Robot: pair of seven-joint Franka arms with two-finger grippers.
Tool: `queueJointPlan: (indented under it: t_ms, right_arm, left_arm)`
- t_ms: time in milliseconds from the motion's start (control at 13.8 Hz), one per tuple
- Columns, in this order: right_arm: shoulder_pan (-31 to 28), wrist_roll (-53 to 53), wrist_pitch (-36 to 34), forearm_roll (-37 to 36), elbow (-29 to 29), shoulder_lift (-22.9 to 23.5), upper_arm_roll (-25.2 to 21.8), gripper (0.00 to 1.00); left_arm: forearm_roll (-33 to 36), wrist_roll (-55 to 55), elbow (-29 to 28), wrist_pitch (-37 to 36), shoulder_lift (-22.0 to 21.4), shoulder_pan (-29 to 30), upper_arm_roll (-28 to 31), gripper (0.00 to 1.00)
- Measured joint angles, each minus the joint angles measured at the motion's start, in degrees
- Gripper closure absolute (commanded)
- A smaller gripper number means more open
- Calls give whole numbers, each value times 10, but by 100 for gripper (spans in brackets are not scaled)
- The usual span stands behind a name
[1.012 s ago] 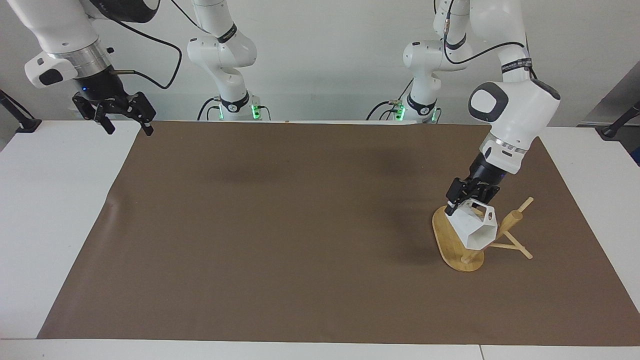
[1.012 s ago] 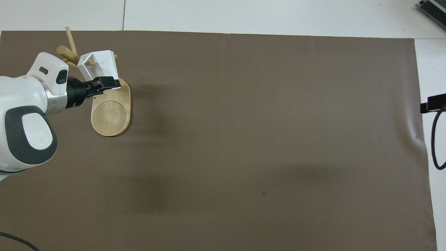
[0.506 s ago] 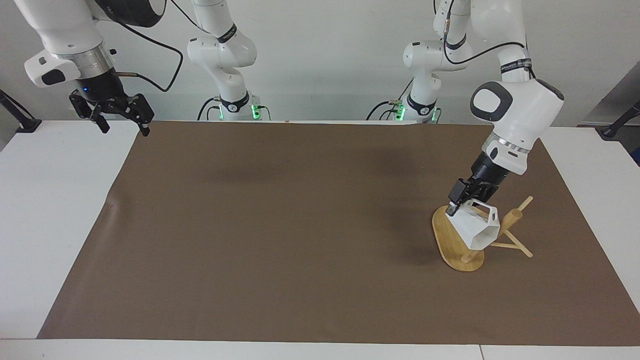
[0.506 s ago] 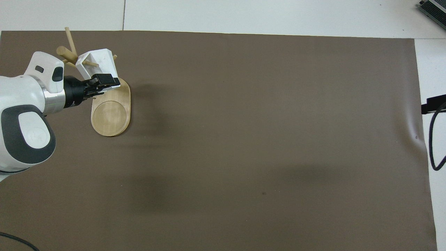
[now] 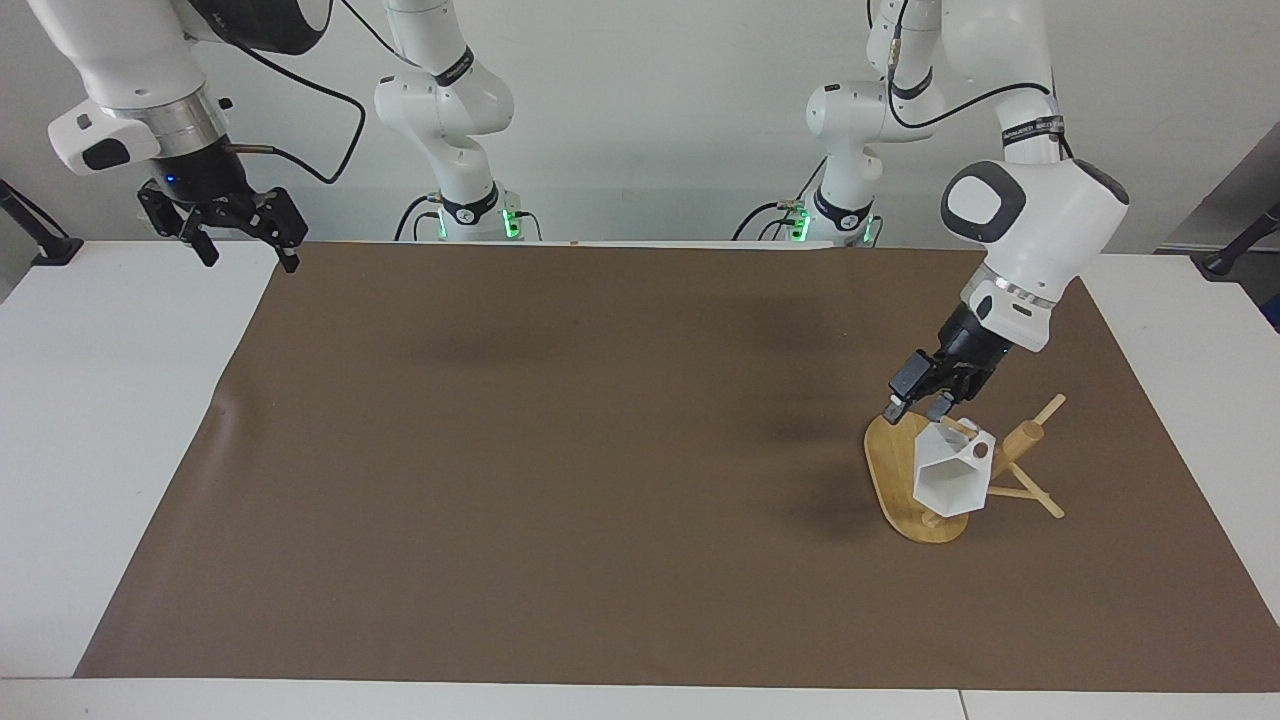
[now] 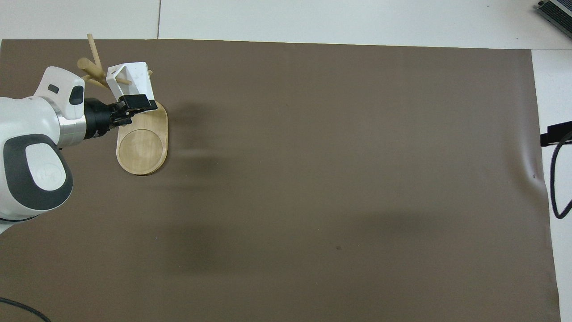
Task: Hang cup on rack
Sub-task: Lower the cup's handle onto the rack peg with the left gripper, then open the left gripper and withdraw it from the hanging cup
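Observation:
The white faceted cup hangs by its handle on a thin peg of the bamboo rack, with its open hexagonal rim turned away from the robots. The rack stands on the brown mat toward the left arm's end of the table. My left gripper is open and empty just above the cup's upper edge, apart from it. In the overhead view the cup lies beside the rack's post, over the oval base, with my left gripper at its edge. My right gripper waits open, raised over the mat's corner near the right arm's base.
A brown mat covers most of the white table. Several rack pegs stick out toward the left arm's end of the table. A black cable and part of the right gripper show at the overhead view's edge.
My left gripper has opened, let go of the cup and lifted slightly. The cup has swung down and now hangs on the peg. The right gripper shifted a little, then held still.

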Motion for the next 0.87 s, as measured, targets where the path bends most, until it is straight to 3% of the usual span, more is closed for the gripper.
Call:
queueJointPlan:
  t_ms: [578, 867]
  right_arm:
    - [6, 0, 0, 0, -3, 0, 1, 0]
    - [7, 0, 0, 0, -4, 0, 0, 0]
  left_arm:
    - [178, 0, 35, -176, -66, 5, 3, 0]
    - [267, 9, 106, -336, -88, 4, -1, 0]
